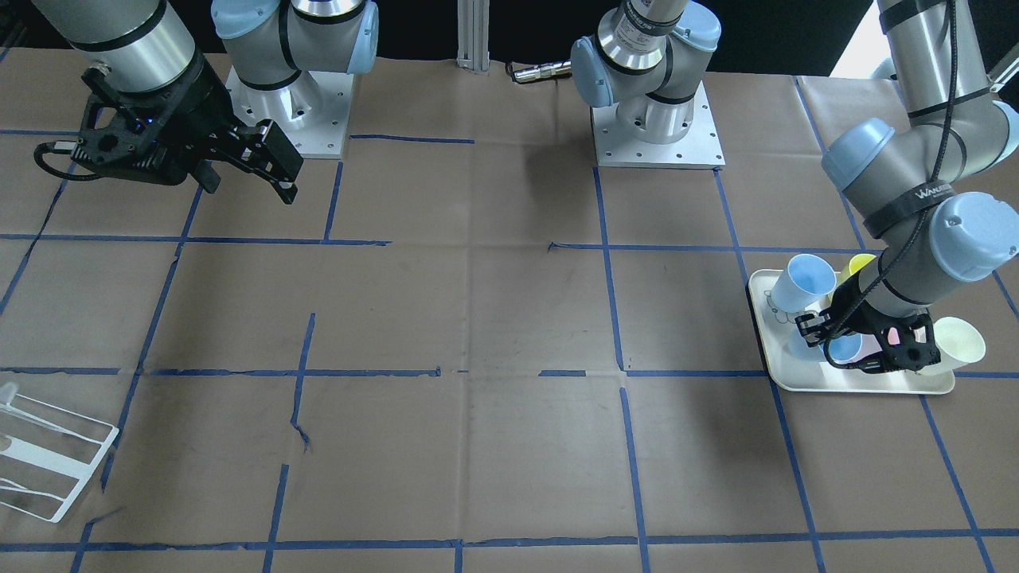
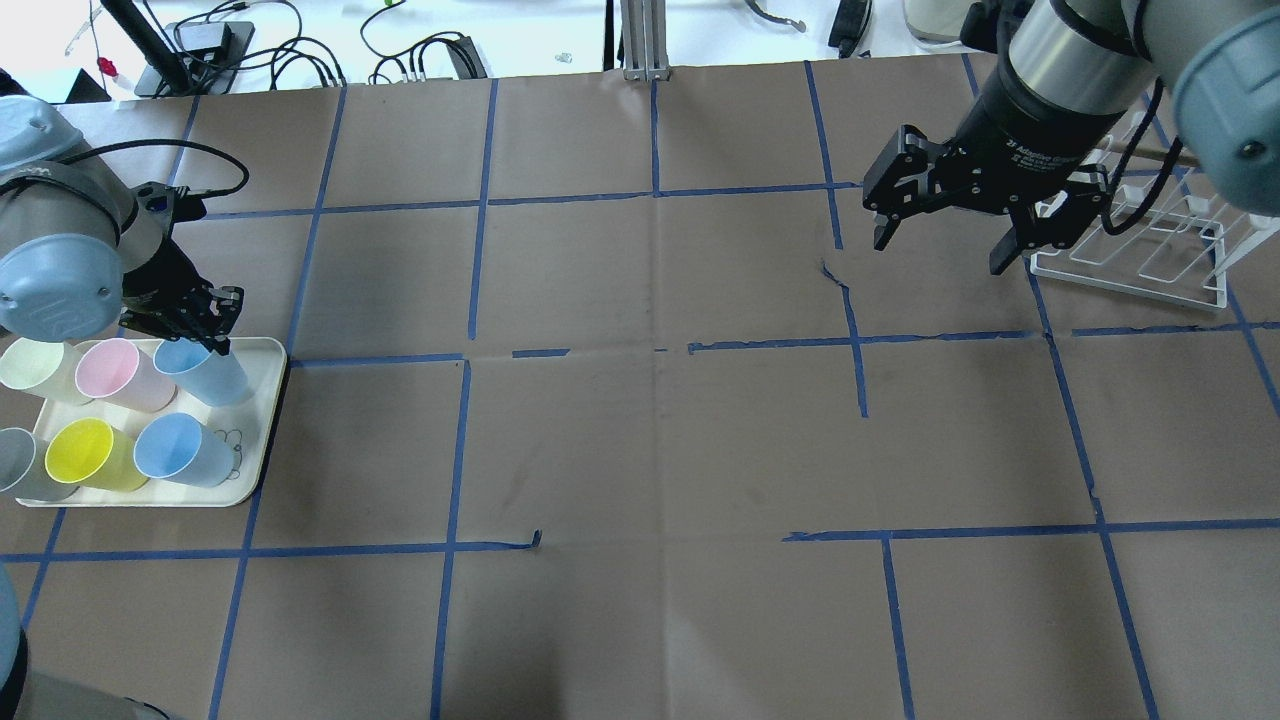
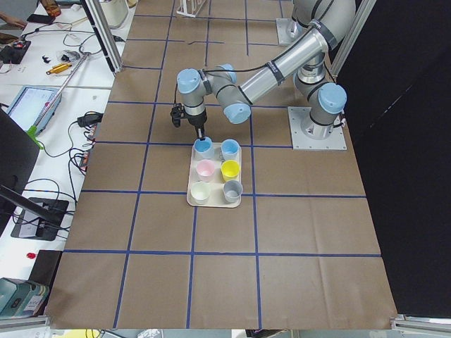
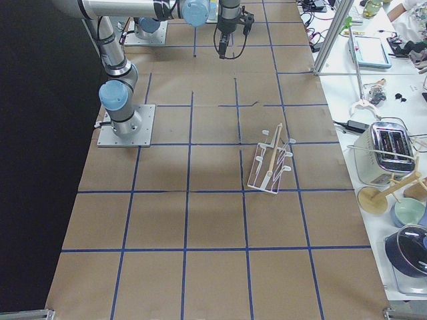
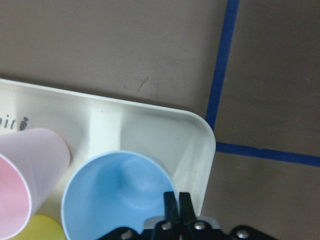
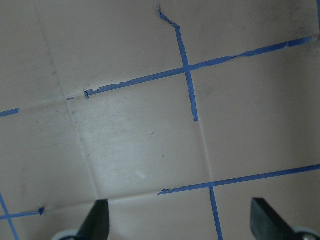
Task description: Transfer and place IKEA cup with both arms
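Observation:
The IKEA cup (image 2: 207, 371) is pale blue and sits in the far corner of the white tray (image 2: 268, 410), on the side towards the table's middle. My left gripper (image 2: 215, 338) is shut on its rim. In the left wrist view the fingertips (image 5: 171, 204) pinch the cup's (image 5: 117, 192) wall, one inside and one outside. It also shows in the front-facing view (image 1: 845, 348) under the gripper (image 1: 828, 333). My right gripper (image 2: 940, 252) hangs open and empty above the table, near the rack; its fingers (image 6: 100, 222) are spread wide.
The tray also holds a near-identical blue cup (image 2: 180, 450), and pink (image 2: 115, 372), yellow (image 2: 88, 455), cream (image 2: 35, 368) and grey (image 2: 18, 465) cups. A white wire rack (image 2: 1150, 255) stands at the far right. Blue tape lines cross the brown table.

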Controlling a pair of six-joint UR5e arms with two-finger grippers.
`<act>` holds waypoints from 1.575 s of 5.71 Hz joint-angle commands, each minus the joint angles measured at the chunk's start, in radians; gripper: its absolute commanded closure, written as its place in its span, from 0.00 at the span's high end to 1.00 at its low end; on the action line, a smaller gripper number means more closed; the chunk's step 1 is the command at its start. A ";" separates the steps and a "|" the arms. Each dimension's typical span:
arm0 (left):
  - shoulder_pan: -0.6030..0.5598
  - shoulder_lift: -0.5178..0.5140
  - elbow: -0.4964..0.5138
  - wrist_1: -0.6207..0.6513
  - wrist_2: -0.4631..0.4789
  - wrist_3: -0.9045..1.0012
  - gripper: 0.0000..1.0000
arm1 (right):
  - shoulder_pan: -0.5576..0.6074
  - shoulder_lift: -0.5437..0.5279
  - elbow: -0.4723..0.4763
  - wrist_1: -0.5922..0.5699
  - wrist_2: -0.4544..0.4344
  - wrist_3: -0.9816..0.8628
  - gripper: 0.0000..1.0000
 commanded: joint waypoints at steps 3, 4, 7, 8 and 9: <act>0.006 -0.021 0.000 -0.009 -0.002 0.003 0.97 | 0.003 0.020 0.020 -0.024 0.002 0.002 1.00; 0.003 -0.007 0.002 -0.016 -0.002 0.001 0.98 | 0.003 0.024 0.039 -0.062 0.000 0.000 1.00; -0.135 0.095 0.130 -0.198 -0.014 -0.022 0.98 | 0.003 0.023 0.074 -0.070 -0.001 0.020 1.00; -0.236 0.108 0.210 -0.268 -0.015 -0.122 0.98 | 0.003 0.021 0.060 -0.125 -0.079 0.023 1.00; -0.332 0.131 0.274 -0.340 -0.015 -0.229 0.98 | 0.029 0.002 0.027 -0.093 -0.125 0.028 1.00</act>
